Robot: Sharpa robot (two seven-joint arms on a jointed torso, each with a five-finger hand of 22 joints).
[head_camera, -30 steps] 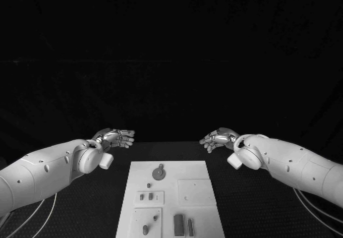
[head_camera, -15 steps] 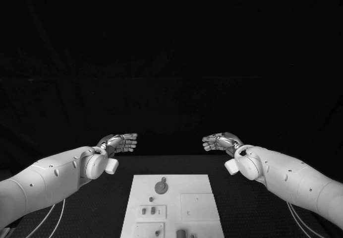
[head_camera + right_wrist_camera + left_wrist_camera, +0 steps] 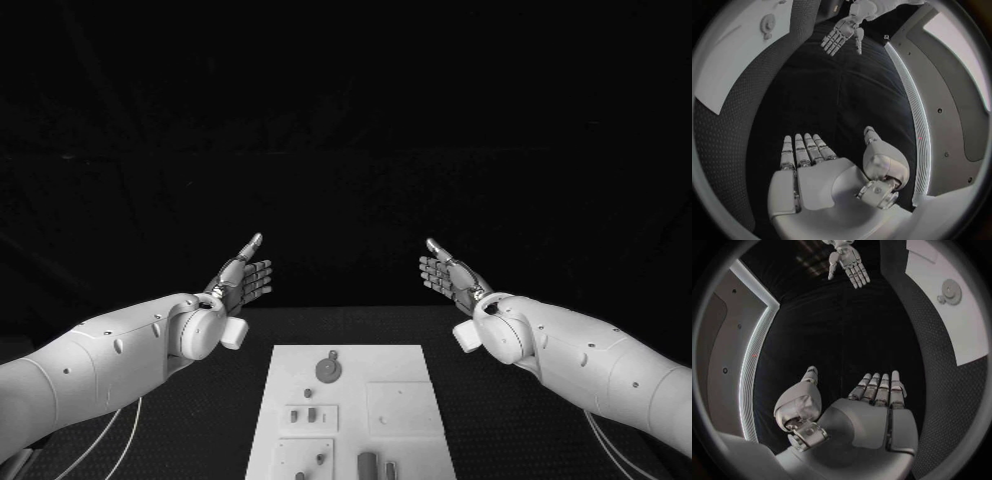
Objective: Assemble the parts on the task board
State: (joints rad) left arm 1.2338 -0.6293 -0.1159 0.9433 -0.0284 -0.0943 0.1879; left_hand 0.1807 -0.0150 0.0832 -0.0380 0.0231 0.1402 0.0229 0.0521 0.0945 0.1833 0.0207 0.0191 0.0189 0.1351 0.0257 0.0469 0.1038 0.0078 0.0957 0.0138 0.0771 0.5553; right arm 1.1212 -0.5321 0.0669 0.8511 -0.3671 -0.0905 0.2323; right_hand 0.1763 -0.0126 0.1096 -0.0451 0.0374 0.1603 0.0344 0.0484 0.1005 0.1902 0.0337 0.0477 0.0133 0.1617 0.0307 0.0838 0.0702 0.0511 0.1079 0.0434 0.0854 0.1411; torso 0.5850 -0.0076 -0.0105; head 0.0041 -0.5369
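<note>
My left hand and my right hand hover beyond the far edge of the task board, fingers stretched flat, grasping nothing; the parts lie on the board, so I judge both hands are kept free

The counter is black, with a finely dotted, textured surface that shows plainly in both wrist views. Behind it hangs a dark backdrop, creased in faint folds, running across the whole far side. Thin pale cables loop over the counter near its left side in the head view, and another pair curves along its right side. A bright strip of light runs beside the dark cloth in the left wrist view.
</note>
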